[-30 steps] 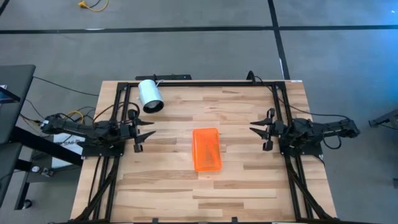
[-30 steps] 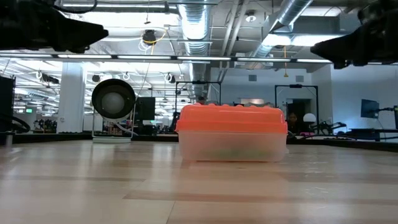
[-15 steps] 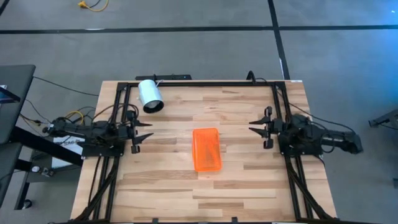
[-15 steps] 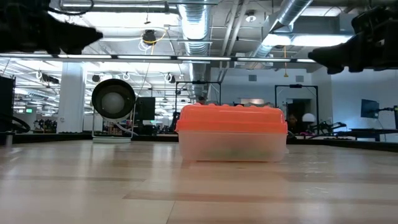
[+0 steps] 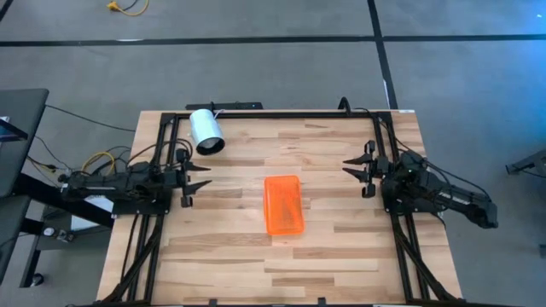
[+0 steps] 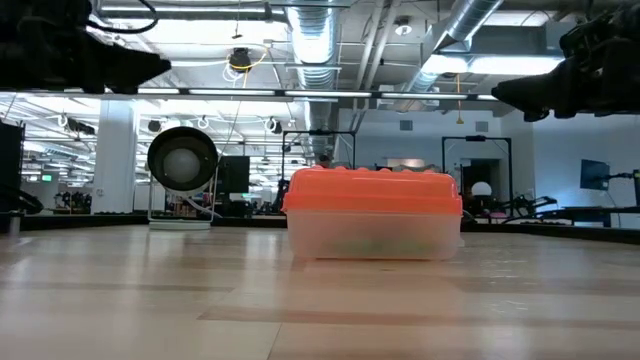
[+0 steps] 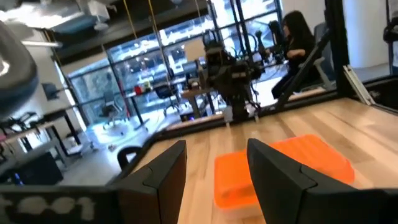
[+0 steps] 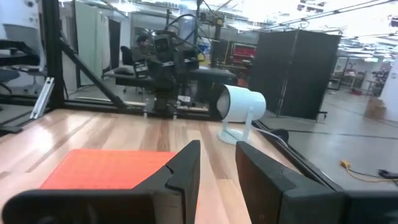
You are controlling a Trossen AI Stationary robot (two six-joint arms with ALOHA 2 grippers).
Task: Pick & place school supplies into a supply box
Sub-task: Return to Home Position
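Left gripper [image 5: 200, 178] at nine o'clock and right gripper [image 5: 348, 173] at three o'clock of the closed supply box [image 5: 283, 205] are found spread, empty; homing should be kept clear of it.

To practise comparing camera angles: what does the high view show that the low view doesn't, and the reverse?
High view only: the gaps between the fingers of the left gripper and right gripper, both open, flanking the supply box, well clear of it. Low view only: the box's clear base and the ceiling ducts. Both: the closed orange lid and the white cylinder.
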